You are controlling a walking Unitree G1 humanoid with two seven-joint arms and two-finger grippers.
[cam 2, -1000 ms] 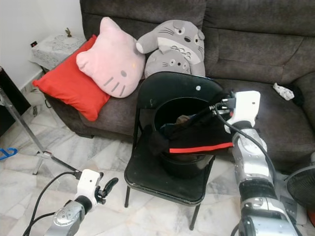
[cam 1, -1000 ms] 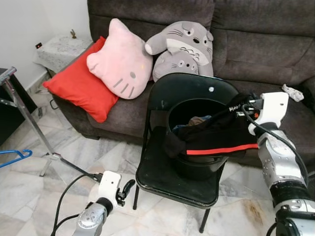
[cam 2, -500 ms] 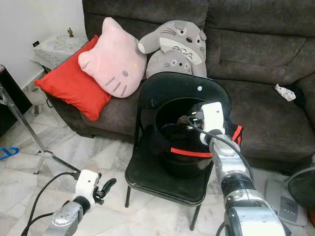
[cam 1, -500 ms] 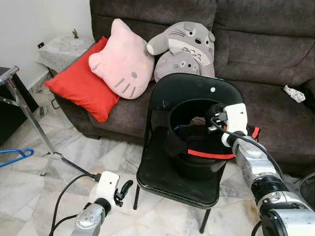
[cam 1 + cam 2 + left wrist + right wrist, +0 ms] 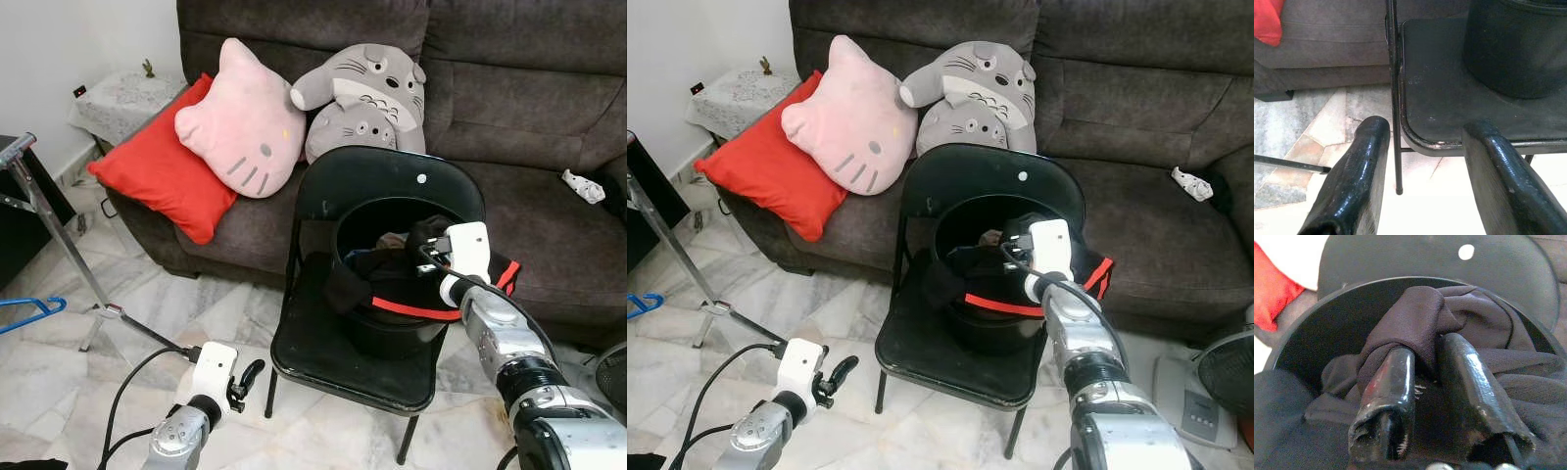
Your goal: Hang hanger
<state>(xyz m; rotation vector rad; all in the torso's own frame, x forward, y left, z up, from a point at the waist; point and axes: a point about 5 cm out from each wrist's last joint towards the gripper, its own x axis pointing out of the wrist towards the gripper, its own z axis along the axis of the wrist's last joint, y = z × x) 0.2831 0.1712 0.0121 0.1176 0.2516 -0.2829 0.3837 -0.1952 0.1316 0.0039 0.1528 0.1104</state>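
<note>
**Right gripper pinching a garment at the bucket, hanger lying far off**

A dark sofa (image 5: 509,98) is filling the room behind the right gripper (image 5: 1432,367), with a red cushion (image 5: 162,171), a pink one (image 5: 240,122) and two grey plush toys (image 5: 362,93) leaning on it. Under the gripper a black chair (image 5: 343,352) is carrying a black bucket (image 5: 392,328), all standing on a marble floor (image 5: 59,362).

The right gripper is closing its fingers (image 5: 1388,382) on a fold of the dark garment (image 5: 1415,318), whose red-striped hem (image 5: 411,310) is draping over the bucket rim just below. To do this well, I judge it should be lifting straight up and slowly, so the cloth is clearing the rim without dragging the bucket.

The left gripper (image 5: 1422,161) is hanging low beside the chair's front edge, fingers spread and empty. The blue hanger (image 5: 29,313) is lying well out beyond it, near a metal stand (image 5: 59,245).
</note>
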